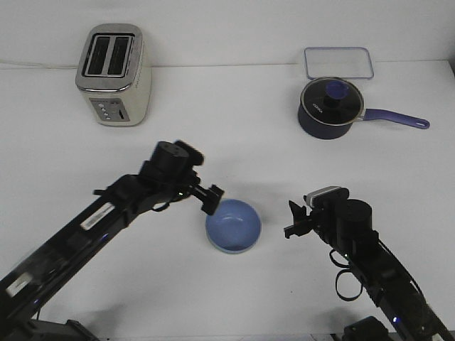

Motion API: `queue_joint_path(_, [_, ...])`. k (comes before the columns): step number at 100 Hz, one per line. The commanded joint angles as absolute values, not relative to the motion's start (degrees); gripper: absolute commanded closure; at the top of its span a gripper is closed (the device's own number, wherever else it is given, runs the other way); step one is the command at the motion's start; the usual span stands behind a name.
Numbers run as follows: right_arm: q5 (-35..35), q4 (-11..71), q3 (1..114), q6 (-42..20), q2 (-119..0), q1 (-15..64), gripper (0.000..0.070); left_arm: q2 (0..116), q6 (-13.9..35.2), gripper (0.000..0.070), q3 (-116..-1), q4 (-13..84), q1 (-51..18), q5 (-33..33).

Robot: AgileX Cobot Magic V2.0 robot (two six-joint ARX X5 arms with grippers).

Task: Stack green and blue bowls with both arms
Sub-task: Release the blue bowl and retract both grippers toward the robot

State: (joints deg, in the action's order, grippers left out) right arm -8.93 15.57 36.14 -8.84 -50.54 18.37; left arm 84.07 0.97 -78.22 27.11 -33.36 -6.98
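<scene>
The blue bowl [233, 224] sits upright on the white table in the middle. A paler edge shows under its near rim; I cannot tell if that is the green bowl, which does not show on its own anywhere. My left gripper [211, 199] is just beside the blue bowl's far-left rim, with its jaws apart and nothing between them. My right gripper [292, 219] is to the right of the bowl, a small gap away, pointing towards it, open and empty.
A cream and silver toaster [114, 74] stands at the back left. A dark navy saucepan [328, 108] with a lid and a long handle stands at the back right. A clear flat container lid [339, 62] lies behind it.
</scene>
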Motion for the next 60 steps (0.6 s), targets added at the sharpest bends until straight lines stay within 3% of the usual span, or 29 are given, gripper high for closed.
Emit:
queue_joint_path(1, [-8.49, 14.94, 36.21, -9.06, -50.04, 18.65, 0.0419, 80.20, 0.51, 0.0080, -79.29, 26.15, -31.48, -3.53])
queue_joint_path(10, [-8.16, 14.83, 36.21, -8.95, -48.10, 18.65, 0.0419, 74.78, -0.34, 0.0102, -79.20, 25.82, -26.79, -1.23])
queue_joint_path(26, [-5.74, 15.27, 36.16, -7.09, -41.01, 18.68, 0.0430, 64.07, -1.58, 0.0278, -73.25, 23.99, -17.50, -1.26])
queue_joint_path(31, [-4.38, 15.25, 35.81, -6.33, -38.00, 18.68, 0.0499, 59.64, -1.56, 0.0358, -68.51, 22.55, -14.94, -1.26])
queue_joint_path(40, [-1.83, 14.66, 33.74, -5.56, -32.25, 18.68, 0.0697, 50.09, -1.52, 0.0555, -56.71, 16.23, -10.72, -1.26])
queue_joint_path(46, [-0.38, 13.54, 31.48, -5.52, -28.62, 18.68, 0.0700, 43.00, -1.52, 0.0664, -47.66, 9.30, -8.34, -1.26])
queue_joint_path(60, [3.25, 8.34, 24.75, -5.61, -19.40, 18.68, 0.0700, 27.51, -1.23, 0.0689, -29.63, -6.00, -5.39, -1.26])
